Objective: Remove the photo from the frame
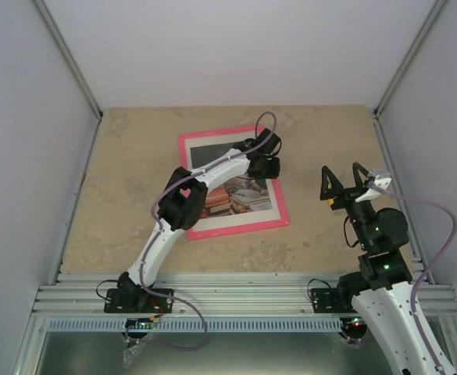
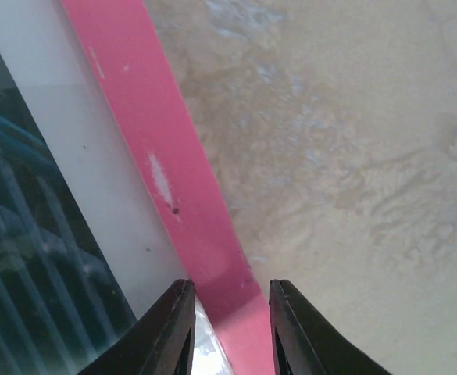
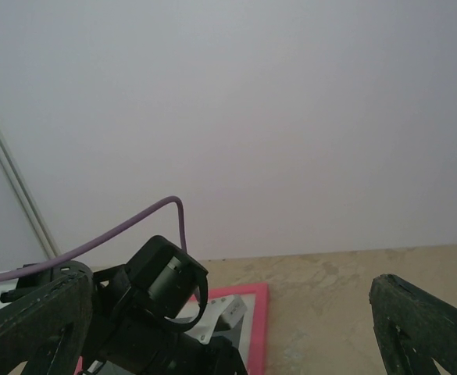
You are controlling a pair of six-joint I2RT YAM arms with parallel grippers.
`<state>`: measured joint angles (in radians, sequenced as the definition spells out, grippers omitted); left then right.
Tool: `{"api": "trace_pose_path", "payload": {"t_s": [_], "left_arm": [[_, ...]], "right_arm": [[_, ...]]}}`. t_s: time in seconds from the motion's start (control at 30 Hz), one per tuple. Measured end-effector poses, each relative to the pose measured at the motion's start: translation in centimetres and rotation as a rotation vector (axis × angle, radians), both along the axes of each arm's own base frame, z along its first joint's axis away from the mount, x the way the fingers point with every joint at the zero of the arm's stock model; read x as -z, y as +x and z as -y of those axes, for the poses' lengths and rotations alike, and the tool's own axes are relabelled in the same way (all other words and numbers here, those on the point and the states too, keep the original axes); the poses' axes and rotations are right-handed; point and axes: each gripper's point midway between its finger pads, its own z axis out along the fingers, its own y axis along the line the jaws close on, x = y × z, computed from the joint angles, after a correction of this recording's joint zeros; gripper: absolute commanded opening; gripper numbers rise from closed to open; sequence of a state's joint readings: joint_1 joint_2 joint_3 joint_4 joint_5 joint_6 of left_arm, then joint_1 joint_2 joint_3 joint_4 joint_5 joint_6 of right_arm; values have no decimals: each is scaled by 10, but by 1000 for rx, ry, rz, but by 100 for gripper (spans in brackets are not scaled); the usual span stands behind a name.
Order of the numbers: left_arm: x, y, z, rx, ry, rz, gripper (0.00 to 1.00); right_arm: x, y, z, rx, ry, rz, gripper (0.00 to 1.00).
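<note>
The pink frame (image 1: 236,228) lies flat on the table with the photo (image 1: 244,197) facing up inside it. My left gripper (image 1: 265,166) points down at the frame's right side. In the left wrist view its jaws (image 2: 230,287) stand narrowly apart astride the pink border (image 2: 173,180). One finger is over the white mat beside the photo (image 2: 25,234), the other over bare table, with a sliver of table showing beside the border. My right gripper (image 1: 342,167) hangs raised to the right of the frame, wide open and empty. In its own view it (image 3: 228,324) looks across at the frame's corner (image 3: 258,328).
The beige stone-look table (image 1: 134,156) is boxed in by pale walls on three sides. An aluminium rail (image 1: 236,297) runs along the near edge by the arm bases. The left arm's wrist and purple cable (image 3: 166,281) fill the lower left of the right wrist view.
</note>
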<state>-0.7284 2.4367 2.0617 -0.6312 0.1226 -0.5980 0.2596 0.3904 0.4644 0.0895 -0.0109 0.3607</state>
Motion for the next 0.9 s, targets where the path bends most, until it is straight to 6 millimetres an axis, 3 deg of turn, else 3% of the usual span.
{"api": "trace_pose_path", "payload": {"t_s": [0.13, 0.27, 0.37, 0.53, 0.63, 0.77, 0.9], "left_arm": [[-3, -5, 5, 19, 1, 8, 37], [-16, -12, -20, -6, 30, 33, 40], [-42, -23, -62, -67, 12, 58, 43], [-82, -33, -163, -265, 12, 164, 45], [-75, -55, -205, -344, 43, 175, 46], [-38, -97, -253, -419, 112, 130, 49], [-9, -125, -286, -474, 150, 82, 50]], "right_arm": [[3, 3, -1, 0, -3, -13, 98], [15, 11, -4, -5, -18, -60, 98], [27, 20, -9, -21, -36, -114, 98], [44, 35, -20, -59, -74, -195, 98], [59, 46, -29, -96, -98, -261, 98], [89, 61, -42, -144, -124, -375, 97], [128, 69, -58, -206, -151, -500, 94]]}}
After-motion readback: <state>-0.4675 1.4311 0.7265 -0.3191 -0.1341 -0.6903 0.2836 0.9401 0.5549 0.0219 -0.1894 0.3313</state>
